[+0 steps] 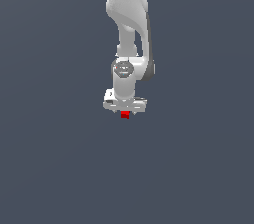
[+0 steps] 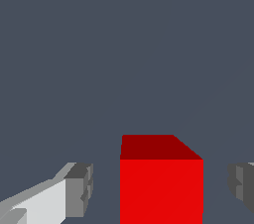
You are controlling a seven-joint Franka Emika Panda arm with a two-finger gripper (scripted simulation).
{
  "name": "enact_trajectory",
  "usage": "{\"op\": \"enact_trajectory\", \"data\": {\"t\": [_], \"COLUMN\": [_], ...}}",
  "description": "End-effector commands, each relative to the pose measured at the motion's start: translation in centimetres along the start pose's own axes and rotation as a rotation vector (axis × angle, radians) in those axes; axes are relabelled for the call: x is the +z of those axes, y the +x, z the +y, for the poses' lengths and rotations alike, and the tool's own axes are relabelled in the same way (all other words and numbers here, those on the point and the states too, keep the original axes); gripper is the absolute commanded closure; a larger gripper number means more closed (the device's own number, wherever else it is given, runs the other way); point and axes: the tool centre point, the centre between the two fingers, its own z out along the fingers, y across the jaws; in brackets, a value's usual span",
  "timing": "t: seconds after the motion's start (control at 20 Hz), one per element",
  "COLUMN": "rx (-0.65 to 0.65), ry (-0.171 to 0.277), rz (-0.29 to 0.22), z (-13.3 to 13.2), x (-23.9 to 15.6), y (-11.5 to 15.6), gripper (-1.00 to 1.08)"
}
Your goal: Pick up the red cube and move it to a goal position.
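— What's the claw [image 2: 161,188] doing?
— I see it spread, fingers [image 2: 79,188] clear either side of the red cube [image 2: 161,188].
— And outside?
— Only the cube's [image 1: 125,115] edge peeks under the arm [image 1: 128,29].

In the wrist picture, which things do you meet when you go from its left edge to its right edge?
One finger of the hand → the red cube → the other finger. There is a gap on each side of the cube.

Distant exterior view — close wrist view
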Motion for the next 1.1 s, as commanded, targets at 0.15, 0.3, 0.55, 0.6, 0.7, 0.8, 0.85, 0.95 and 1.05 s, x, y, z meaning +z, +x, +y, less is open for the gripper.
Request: {"op": "enact_trajectory", "data": {"t": [0.15,0.3,0.55,0.6,0.7,0.8,0.85,0.95,1.05], "rx": [0.005,0.005,0.005,0.005,0.005,0.005,0.005,0.005,0.005], "ry": [0.003,0.003,0.003,0.003,0.003,0.003,0.003,0.003,0.003], "rz": [0.003,0.003,0.003,0.003,0.003,0.003,0.003,0.003,0.003], "z": [-0.3,-0.3,-0.3,-0.3,-0.3,-0.3,-0.3,-0.4,-0.5], "x": [1.2,1.2,1.2,1.2,1.2,1.1,1.1,0.7,0.2], "y": [-0.4,-0.4,-0.4,-0.4,-0.4,-0.4,-0.4,-0.3,-0.1], "gripper": [-0.92,1.08,1.08,1.08,1.08,1.08,1.08,1.08,1.08]}}
